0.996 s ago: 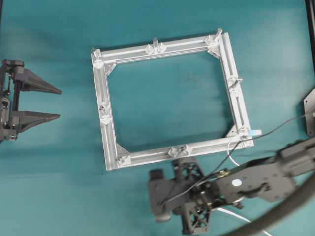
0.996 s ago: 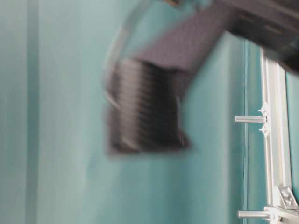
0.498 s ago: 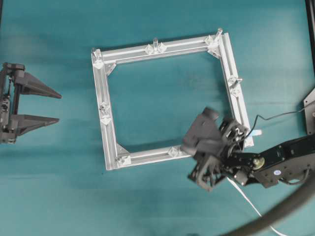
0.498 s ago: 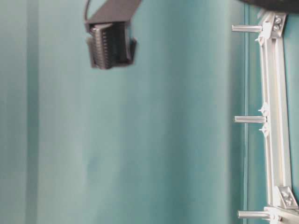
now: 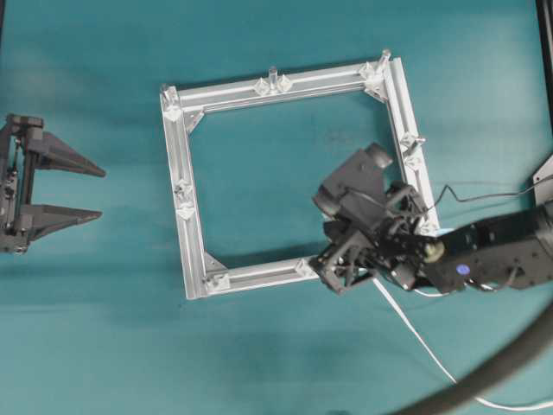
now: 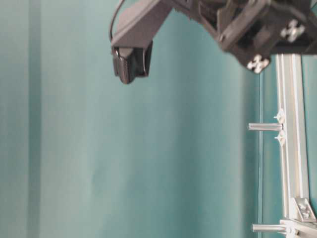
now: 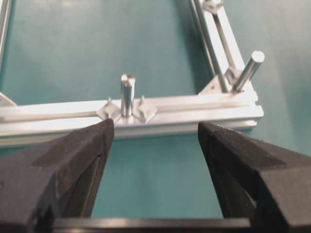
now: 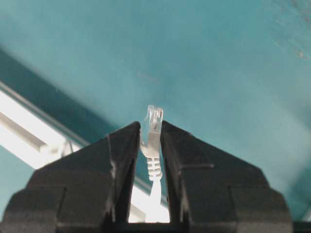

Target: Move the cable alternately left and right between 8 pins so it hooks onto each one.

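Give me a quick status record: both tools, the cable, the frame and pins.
left tool: open, empty, off the frame's left side
right tool: shut on the cable's plug, over the frame's lower right corner
cable: white, trails from the right tool toward the lower right; hooking on a pin cannot be told
frame: square, flat on the teal table
pins: upright on the bars

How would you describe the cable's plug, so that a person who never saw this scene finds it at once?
Start at the square aluminium frame on the teal table, then go to the right gripper above its lower right corner. The plug sits pinched between the black fingertips: small, pale, clear-tipped, with the white cable trailing from it.
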